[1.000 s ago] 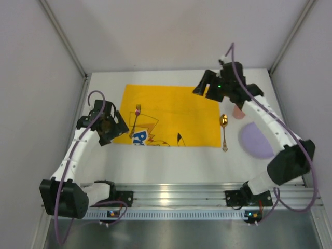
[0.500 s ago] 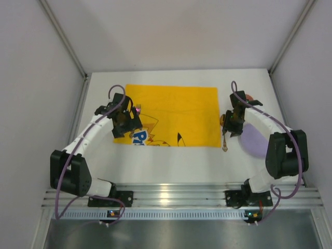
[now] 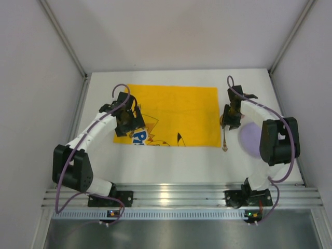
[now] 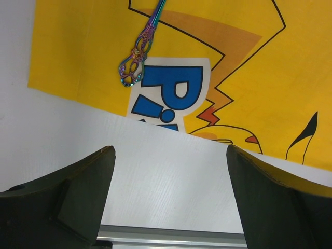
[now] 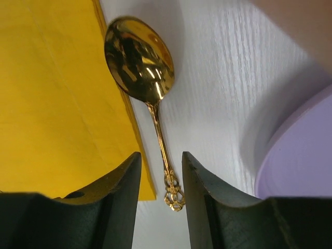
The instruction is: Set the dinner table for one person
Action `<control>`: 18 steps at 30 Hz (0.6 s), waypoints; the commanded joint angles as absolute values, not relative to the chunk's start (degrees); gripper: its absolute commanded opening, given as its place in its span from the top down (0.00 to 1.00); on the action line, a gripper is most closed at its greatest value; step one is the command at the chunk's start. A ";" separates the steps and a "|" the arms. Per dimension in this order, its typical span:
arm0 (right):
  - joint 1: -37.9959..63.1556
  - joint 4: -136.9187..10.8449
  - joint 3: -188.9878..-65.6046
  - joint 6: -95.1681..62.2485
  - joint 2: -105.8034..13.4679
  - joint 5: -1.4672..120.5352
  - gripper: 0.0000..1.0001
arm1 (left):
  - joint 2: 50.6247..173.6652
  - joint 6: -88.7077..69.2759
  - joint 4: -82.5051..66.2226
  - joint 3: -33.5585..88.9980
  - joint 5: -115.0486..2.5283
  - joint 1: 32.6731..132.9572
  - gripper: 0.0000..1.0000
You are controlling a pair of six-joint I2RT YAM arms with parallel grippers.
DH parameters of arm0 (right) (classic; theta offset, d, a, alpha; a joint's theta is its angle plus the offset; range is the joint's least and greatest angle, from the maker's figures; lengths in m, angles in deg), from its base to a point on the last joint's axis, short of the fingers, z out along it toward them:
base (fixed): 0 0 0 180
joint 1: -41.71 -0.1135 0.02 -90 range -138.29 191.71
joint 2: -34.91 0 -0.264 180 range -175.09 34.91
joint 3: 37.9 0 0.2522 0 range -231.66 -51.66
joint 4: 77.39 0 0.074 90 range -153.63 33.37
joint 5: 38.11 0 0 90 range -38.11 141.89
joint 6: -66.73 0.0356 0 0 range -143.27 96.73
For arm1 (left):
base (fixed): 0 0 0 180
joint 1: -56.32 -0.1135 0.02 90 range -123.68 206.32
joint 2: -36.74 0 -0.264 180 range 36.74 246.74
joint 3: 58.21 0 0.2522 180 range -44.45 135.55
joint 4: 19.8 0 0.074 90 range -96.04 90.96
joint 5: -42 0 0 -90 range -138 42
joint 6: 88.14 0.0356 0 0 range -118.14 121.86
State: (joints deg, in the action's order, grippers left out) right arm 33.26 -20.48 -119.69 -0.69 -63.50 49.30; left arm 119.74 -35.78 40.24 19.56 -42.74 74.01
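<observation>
On the white dinner table (image 3: 171,161) lies a yellow cartoon cloth (image 3: 176,109). A gold spoon (image 5: 140,62) lies on the table just off the cloth's right edge, bowl away from me. My right gripper (image 5: 161,155) is low over it, open but narrow, one finger on each side of the thin handle (image 5: 162,148), with a gap on both sides. A rainbow fork handle (image 4: 137,54) rests on the cloth's left part. My left gripper (image 4: 168,150) is open wide over the cloth's left part, near its front edge, holding nothing.
A lilac plate (image 3: 253,139) lies right of the spoon, close to the right fingers (image 5: 207,197). A blurred pink object (image 5: 306,26) sits beyond the plate. The ribbed aluminium rail (image 3: 171,194) runs along the near edge. Grey walls close in on three sides.
The right arm came down from the far side to the spoon and its jaws narrowed around the handle. The left arm swung right over the fork on the cloth's left part.
</observation>
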 commanded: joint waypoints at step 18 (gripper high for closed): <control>30.55 -20.48 -118.73 -2.44 -63.09 45.56 0.65 | 119.00 -37.07 39.14 19.89 -40.00 74.16 0.07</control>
